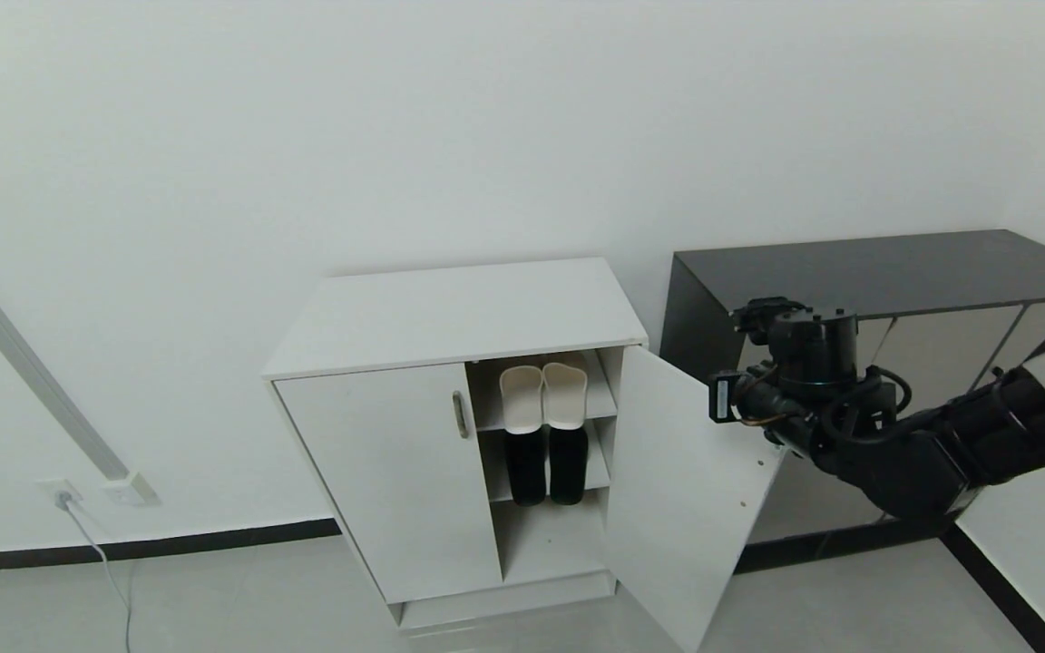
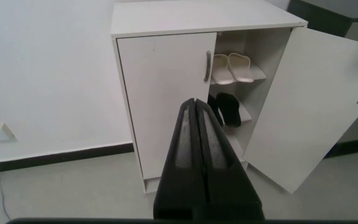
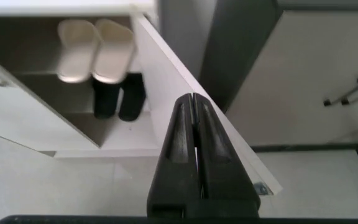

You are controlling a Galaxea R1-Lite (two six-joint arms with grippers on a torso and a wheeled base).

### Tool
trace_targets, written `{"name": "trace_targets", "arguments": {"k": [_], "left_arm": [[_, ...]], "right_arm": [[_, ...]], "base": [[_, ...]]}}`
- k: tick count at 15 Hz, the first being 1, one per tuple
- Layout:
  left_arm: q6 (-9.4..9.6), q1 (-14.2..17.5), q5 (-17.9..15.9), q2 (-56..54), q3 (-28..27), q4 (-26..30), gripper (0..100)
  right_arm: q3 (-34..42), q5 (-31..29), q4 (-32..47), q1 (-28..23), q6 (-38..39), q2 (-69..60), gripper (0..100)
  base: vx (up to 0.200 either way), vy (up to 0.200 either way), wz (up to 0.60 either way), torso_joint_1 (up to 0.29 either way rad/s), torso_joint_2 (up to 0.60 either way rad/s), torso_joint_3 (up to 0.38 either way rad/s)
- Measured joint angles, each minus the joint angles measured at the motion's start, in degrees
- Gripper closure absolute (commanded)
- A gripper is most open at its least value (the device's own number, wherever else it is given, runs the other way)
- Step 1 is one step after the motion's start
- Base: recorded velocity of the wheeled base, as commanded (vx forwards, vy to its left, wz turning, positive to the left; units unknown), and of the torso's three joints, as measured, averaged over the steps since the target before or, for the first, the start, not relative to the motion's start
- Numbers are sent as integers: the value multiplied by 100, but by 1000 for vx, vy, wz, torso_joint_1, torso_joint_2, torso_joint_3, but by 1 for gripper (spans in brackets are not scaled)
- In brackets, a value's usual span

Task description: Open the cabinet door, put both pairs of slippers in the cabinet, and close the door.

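Observation:
The white cabinet [image 1: 450,313] stands against the wall, its left door [image 1: 395,481] closed and its right door [image 1: 686,481] swung open. A beige pair of slippers [image 1: 542,397] lies on the upper shelf, toes out. A black pair of slippers [image 1: 545,464] stands on the shelf below. My right arm [image 1: 849,426] is beside the open door's free edge. In the right wrist view my right gripper [image 3: 193,102] is shut and empty over that door [image 3: 166,68]. My left gripper [image 2: 194,104] is shut and empty, held back in front of the closed left door [image 2: 163,93].
A dark sideboard [image 1: 885,268] stands right of the cabinet, just behind the open door. A wall socket [image 1: 60,494] with a cable and a slanted cable duct [image 1: 33,372] are at the left. Bare floor lies in front of the cabinet.

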Motion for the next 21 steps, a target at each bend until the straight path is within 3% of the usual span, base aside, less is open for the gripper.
{"name": "trace_targets", "arguments": {"k": [13,21], "left_arm": [[4,0,5,0,5,0,100],[1,0,2,0,5,0,100]], "right_arm": [[-972,383,-212,-714,13,1224,100],[-1063,427,-76,-802,10,1423,100]], "base": [[0,0,0,0,0,0],[0,0,0,0,0,0]]}}
